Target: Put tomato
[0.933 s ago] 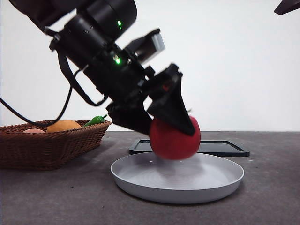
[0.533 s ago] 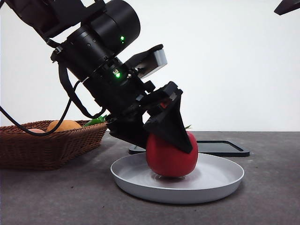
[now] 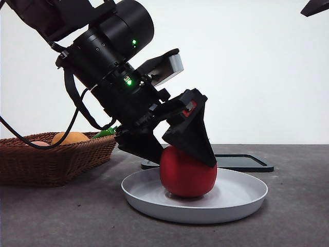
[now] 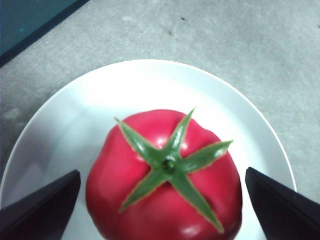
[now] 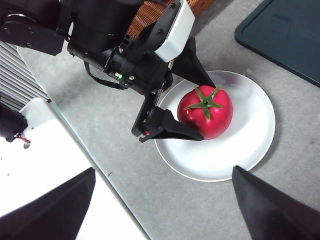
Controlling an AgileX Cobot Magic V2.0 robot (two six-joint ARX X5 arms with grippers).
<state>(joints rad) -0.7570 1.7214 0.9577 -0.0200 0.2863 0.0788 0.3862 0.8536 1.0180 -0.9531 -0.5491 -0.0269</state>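
The tomato [image 3: 187, 175], glossy red with a green star stem, rests on the white plate [image 3: 241, 198] at the table's middle. My left gripper [image 3: 182, 159] reaches down from the upper left and straddles the tomato, its jaws open, with a gap on each side. In the left wrist view the tomato [image 4: 165, 175] sits between the spread jaws on the plate [image 4: 65, 115]. The right wrist view looks down on the tomato [image 5: 206, 112] and the plate [image 5: 250, 140]. My right gripper [image 5: 165, 200] is open and empty, high above; it shows as a black tip [image 3: 314, 7] in the front view.
A wicker basket [image 3: 51, 159] at the left holds an orange fruit [image 3: 69, 138], a pale pinkish fruit [image 3: 37, 144] and a green pepper [image 3: 105, 132]. A flat black tray [image 3: 247, 162] lies behind the plate.
My left gripper lowered the tomato from just above the plate onto it. Its jaws then opened and let go of the tomato. The right arm has not moved.
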